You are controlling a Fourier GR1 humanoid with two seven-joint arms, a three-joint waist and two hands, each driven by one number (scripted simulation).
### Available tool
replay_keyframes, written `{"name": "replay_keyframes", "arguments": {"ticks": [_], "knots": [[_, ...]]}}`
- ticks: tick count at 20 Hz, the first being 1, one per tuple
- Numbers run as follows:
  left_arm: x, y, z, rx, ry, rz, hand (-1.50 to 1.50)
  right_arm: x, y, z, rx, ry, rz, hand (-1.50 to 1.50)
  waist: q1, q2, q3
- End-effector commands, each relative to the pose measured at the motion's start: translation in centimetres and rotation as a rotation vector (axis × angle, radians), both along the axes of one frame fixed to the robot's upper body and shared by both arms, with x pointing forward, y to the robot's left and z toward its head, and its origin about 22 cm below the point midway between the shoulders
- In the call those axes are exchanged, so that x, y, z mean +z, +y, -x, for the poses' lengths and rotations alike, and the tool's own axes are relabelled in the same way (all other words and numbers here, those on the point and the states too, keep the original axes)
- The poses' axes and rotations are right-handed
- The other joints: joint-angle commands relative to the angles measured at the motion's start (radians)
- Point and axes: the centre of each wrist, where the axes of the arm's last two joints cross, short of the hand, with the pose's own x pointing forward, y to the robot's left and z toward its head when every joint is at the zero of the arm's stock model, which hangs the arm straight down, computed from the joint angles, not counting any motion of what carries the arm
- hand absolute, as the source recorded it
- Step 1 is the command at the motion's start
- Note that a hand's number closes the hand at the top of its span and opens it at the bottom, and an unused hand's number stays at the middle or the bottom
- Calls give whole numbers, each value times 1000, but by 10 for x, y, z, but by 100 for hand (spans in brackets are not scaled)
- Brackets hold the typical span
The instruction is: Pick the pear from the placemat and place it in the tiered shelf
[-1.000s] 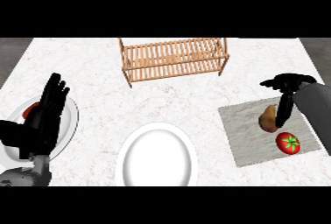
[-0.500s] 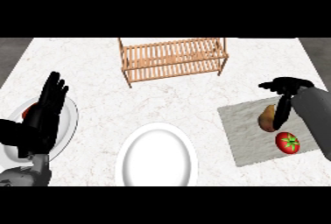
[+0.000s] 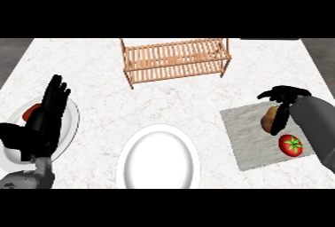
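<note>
I am bringing my right hand (image 3: pixel 282 98) down over the brownish pear (image 3: pixel 269 119), which is lying just beneath its fingers on the grey cloth placemat (image 3: pixel 245 133); the fingers are curling around the fruit, though I judge they are not yet closing on it, so the hand is carrying nothing. Just behind the hand, toward me, a red tomato with a green stalk (image 3: pixel 291 144) is sitting on the same mat, so I am approaching from above to avoid nudging it. Ahead and to the hand's left, well apart, the slatted wooden tiered shelf (image 3: pixel 175 61) is waiting. My left hand (image 3: pixel 46 116) is resting with its fingers straight at the near left side.
</note>
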Motion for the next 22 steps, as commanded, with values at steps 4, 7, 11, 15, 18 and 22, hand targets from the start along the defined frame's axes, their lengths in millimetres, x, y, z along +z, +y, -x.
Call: {"name": "replay_keyframes", "arguments": {"ticks": [4, 7, 11, 15, 18, 22], "knots": [[4, 9, -6, 5, 9, 8, 0, -35, 5, 21, 117, 14, 1, 150, -1, 6, 6], [0, -2, -9, 21, -8, -3, 0, -30, -2, 18, 147, -72, 34, 150, 3, 9, 6], [-5, -3, -5, 18, 17, 6, 0, -36, 138, 9, 246, -306, 16, 150, -26, -11, 3], [1, -4, 0, -13, 18, -6, 0, -22, 249, 25, 286, -539, 22, 150, 22, -20, 4], [0, -12, -7, -18, 18, 4, 0, -14, 272, 45, 256, -605, 11, 150, 25, -10, 5], [4, -9, -2, -27, 12, 7, 0, 2, 304, 87, 221, -623, -128, 150, 21, -9, 5]]}}
